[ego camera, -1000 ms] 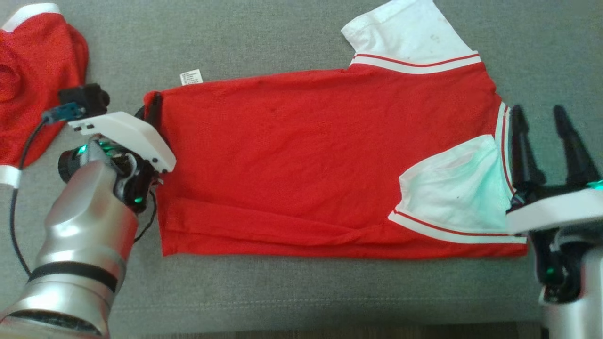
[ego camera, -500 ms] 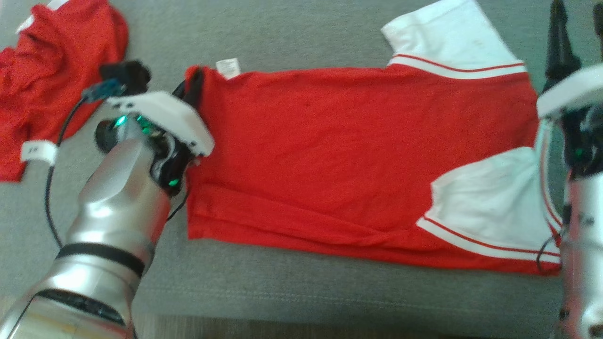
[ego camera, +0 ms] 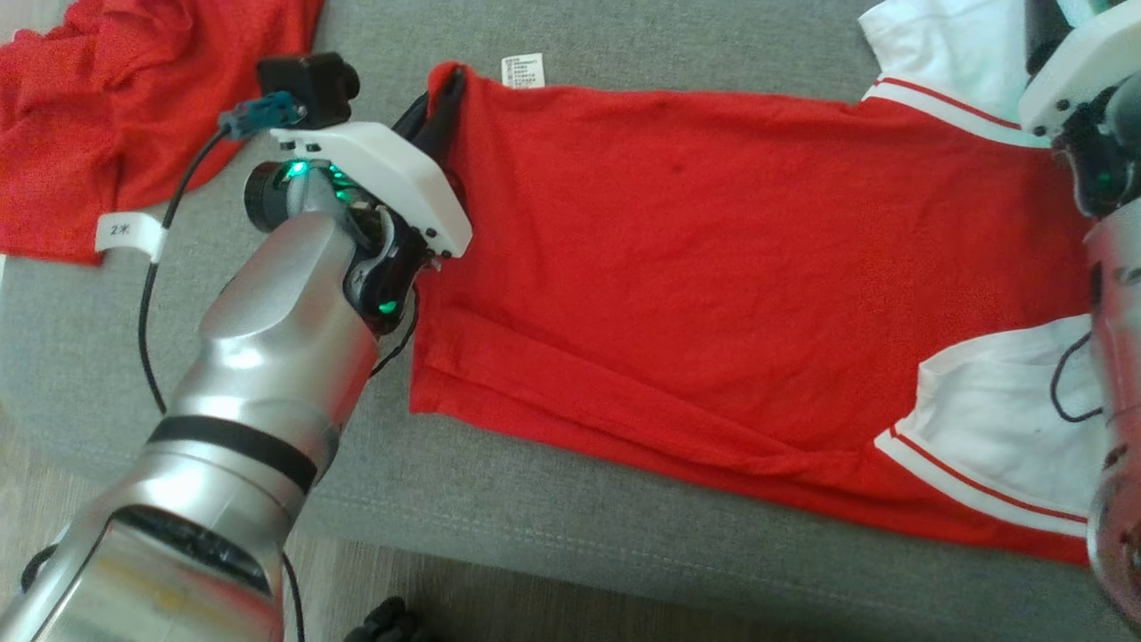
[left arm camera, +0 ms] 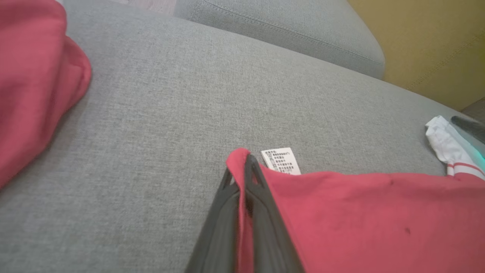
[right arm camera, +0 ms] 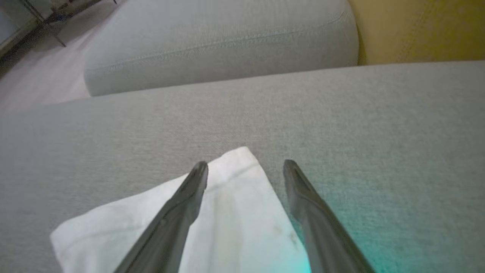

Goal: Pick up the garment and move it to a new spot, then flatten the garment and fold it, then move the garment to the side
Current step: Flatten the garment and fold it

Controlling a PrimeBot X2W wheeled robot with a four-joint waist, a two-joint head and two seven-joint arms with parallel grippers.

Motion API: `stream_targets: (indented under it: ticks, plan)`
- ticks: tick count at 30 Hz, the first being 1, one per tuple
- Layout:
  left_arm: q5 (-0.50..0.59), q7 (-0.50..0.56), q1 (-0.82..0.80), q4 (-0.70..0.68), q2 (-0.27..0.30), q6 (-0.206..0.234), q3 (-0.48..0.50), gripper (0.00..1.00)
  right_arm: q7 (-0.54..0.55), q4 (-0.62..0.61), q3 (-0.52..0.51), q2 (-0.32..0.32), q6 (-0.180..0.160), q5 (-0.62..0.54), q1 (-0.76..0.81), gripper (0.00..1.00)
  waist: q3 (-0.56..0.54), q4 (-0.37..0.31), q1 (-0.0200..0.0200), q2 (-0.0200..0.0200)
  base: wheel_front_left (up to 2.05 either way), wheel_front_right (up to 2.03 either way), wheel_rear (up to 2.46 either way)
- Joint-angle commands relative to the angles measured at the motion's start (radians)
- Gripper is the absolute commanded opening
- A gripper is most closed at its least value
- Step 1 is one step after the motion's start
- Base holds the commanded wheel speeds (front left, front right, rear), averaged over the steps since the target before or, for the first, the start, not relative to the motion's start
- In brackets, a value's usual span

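The garment point(ego camera: 695, 267) is a red shirt with white sleeves, spread across the grey sofa cushion point(ego camera: 624, 526), its lower edge folded up. My left gripper point(ego camera: 441, 89) is shut on the garment's far left corner, beside a white care label point(ego camera: 523, 70); in the left wrist view the red cloth point(left arm camera: 341, 220) sits pinched between the fingers of the left gripper point(left arm camera: 242, 167). My right gripper point(right arm camera: 245, 168) is open, hovering over the tip of the far white sleeve point(right arm camera: 227, 220), one finger over cloth, the other over bare cushion. Its white wrist housing point(ego camera: 1074, 62) shows at the top right of the head view.
A second red garment point(ego camera: 134, 98) lies crumpled at the far left of the cushion. The cushion's front edge point(ego camera: 535, 571) runs along the bottom, with wooden floor below. A further grey cushion point(right arm camera: 219, 49) and a yellow wall lie beyond.
The head camera has swung, shifting the whole scene right and up. The left gripper keeps its hold on the corner. The right gripper has gone from beside the near white sleeve to the far one.
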Motion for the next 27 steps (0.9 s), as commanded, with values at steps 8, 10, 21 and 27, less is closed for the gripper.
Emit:
stream_targets:
  ticks: [8,10,21,27]
  plan:
    - [-0.063,-0.030,-0.044,-0.018,0.048,0.000,-0.037,0.00,0.011,0.136,0.019,-0.001,-0.001,-0.043,-0.094,0.35,0.006,-0.003,-0.0001,0.0000,0.00,0.00,0.00]
    - [-0.075,-0.034,-0.044,-0.015,0.055,0.000,-0.048,0.00,0.001,0.155,0.027,-0.002,-0.001,-0.041,-0.103,0.00,0.004,-0.006,-0.0001,0.0000,0.00,0.00,0.00]
    - [-0.126,-0.068,-0.050,-0.020,0.104,0.000,-0.073,0.00,-0.105,0.170,0.108,-0.002,-0.001,0.032,-0.128,0.00,-0.035,-0.031,-0.0001,0.0000,0.00,0.00,0.00]
    - [-0.149,-0.080,-0.012,-0.031,0.144,0.000,-0.068,0.00,-0.179,0.095,0.225,0.001,-0.001,0.142,-0.056,0.00,-0.095,-0.066,-0.0001,0.0000,0.00,0.00,0.00]
